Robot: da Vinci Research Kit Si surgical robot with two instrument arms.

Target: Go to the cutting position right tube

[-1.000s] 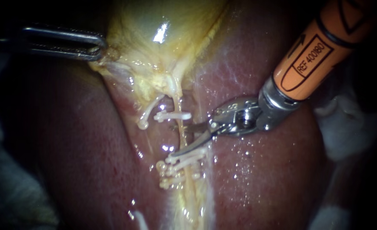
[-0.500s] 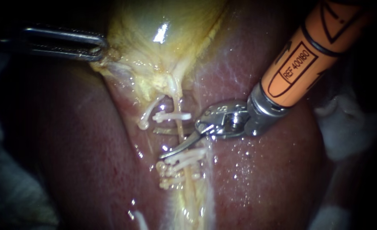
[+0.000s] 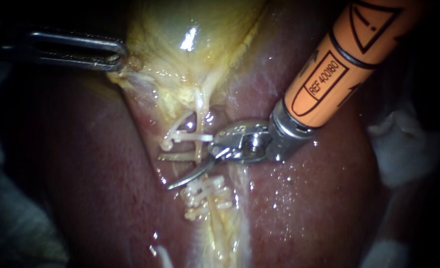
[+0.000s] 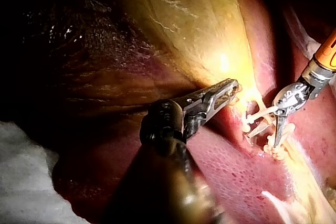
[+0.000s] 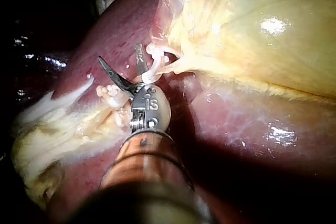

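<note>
My right instrument (image 3: pixel 165 172), on an orange shaft, reaches in from the upper right. Its two thin blades are open, one on each side of a pale tube (image 3: pixel 198 144) below the gallbladder (image 3: pixel 180 44). White clips (image 3: pixel 183 135) cross the tube above the blades, and several more clips (image 3: pixel 205 196) sit below them. The right wrist view shows the same open blades (image 5: pixel 119 56) between the two clip groups (image 5: pixel 157 59). My left instrument (image 3: pixel 116 58) is shut on the gallbladder's edge and holds it to the upper left. Its jaws (image 4: pixel 231 85) show the same in the left wrist view.
Dark red liver (image 3: pixel 304 198) lies on both sides of the tube. White gauze (image 3: pixel 403 149) sits at the right edge, and more lies at the lower left (image 3: pixel 11 223). A pale strand (image 3: pixel 161 255) lies low on the liver.
My right instrument has moved left and slightly down. Its open blades, which already straddled the tube, now reach further past it between the clip groups. The left instrument has stayed still.
</note>
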